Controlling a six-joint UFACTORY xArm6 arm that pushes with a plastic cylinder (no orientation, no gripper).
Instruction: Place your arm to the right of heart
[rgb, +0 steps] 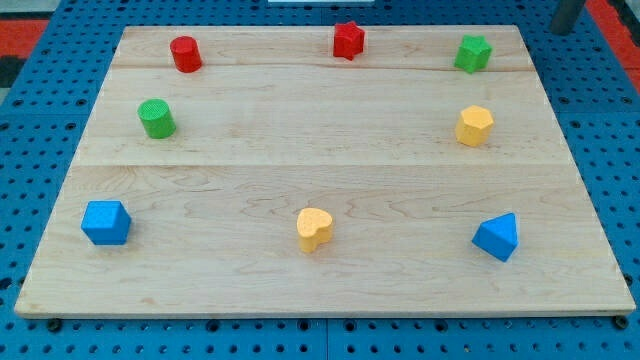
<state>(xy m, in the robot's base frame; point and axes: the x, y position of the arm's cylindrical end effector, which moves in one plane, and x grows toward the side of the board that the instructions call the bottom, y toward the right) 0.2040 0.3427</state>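
The yellow heart (314, 229) lies near the bottom middle of the wooden board (300, 150). My tip (566, 32) shows at the view's top right corner, just off the board's top right corner. It is far up and to the right of the heart and touches no block. The nearest block to it is the green star (472, 53), to its left.
A red cylinder (186, 54) and a red star (348, 40) sit along the top. A green cylinder (156, 118) and a blue cube (106, 222) are at the left. A yellow hexagon (474, 126) and a blue triangle (497, 237) are at the right. A blue pegboard (40, 90) surrounds the board.
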